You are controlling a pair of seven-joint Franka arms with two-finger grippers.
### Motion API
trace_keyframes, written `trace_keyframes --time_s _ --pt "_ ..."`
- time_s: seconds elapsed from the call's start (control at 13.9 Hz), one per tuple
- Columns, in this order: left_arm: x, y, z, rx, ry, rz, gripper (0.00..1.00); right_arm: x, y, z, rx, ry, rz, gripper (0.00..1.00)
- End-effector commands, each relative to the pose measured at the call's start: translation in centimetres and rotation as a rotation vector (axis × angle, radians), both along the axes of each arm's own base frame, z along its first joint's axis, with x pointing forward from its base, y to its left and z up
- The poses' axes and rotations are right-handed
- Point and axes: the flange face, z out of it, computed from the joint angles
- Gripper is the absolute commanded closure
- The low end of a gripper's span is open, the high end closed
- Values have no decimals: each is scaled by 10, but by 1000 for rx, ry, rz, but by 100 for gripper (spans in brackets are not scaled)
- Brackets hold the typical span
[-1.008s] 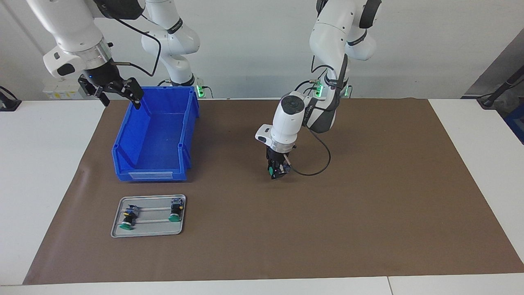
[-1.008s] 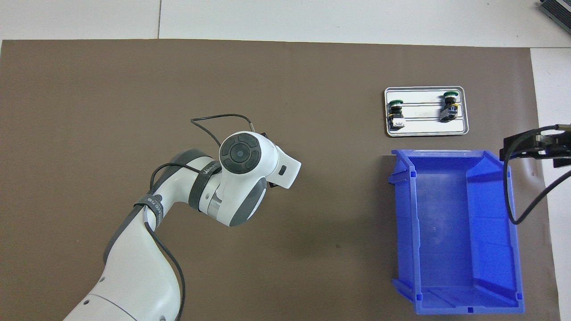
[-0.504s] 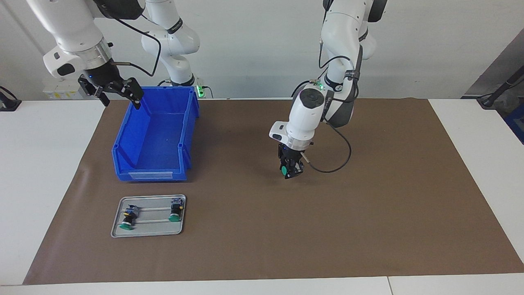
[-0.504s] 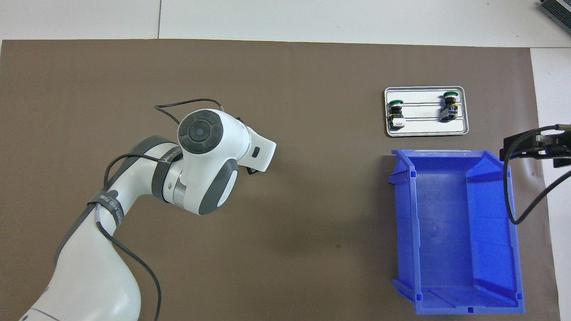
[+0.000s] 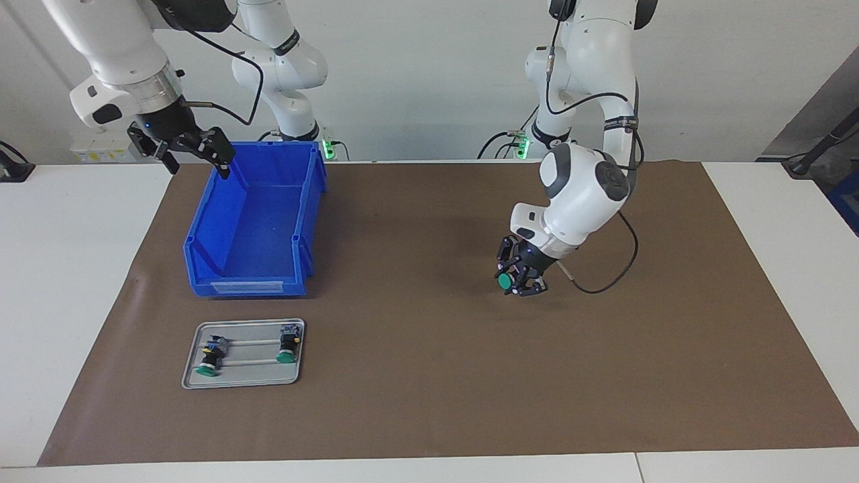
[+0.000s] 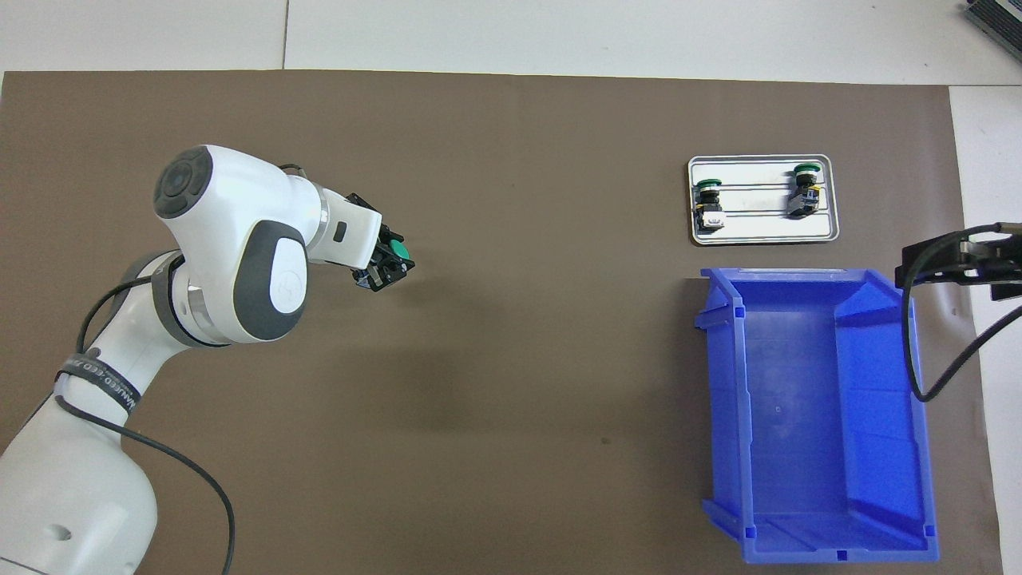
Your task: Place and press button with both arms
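Clamped between the fingers of the left gripper [image 5: 518,280]: the button [image 5: 504,282], green cap turned toward the table's outer edge, held up over bare brown mat [image 5: 429,376] just right of centre in the facing frame. Seen in the overhead frame at centre-left, same gripper [image 6: 385,266] and same button [image 6: 401,254], cap only a green sliver past the black fingers; tilted wrist and white forearm fill the lower left there. Clear only from the facing view: the gap between button and mat.

Spread wide and holding nothing: the fingers of the right gripper [image 5: 191,149], waiting at upper left of the facing frame, over the corner of the blue bin [image 5: 295,221]. Cut by the right edge in the overhead frame, only its black tips [image 6: 954,263] and cable showing.

Below the bin in the facing frame, a metal tray [image 5: 191,379] with two more green-capped buttons [image 5: 209,362] lying on their sides.

White table [image 5: 67,282] under the mat; pale wall along the top of the facing frame.
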Motion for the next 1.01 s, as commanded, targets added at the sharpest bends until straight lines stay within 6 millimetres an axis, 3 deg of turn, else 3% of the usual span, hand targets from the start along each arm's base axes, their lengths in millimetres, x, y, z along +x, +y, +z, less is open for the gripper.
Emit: trace_keyframes --time_s 0.0,0.22,0.36,0.58,0.94 --pt "-18 26 -8 -102 -37 1 100 -3 2 1 2 -7 1 0" --pt "-24 47 -19 -191 -116 43 100 0 11 2 3 -22 18 0" --pt "-36 72 -30 -291 -149 78 100 1 3 0 4 -21 7 0" --pt "-53 77 -39 -458 -233 138 100 2 2 0 4 -22 7 0" --pt "-74 72 -51 -589 -296 172 100 3 1 -1 8 -16 7 0"
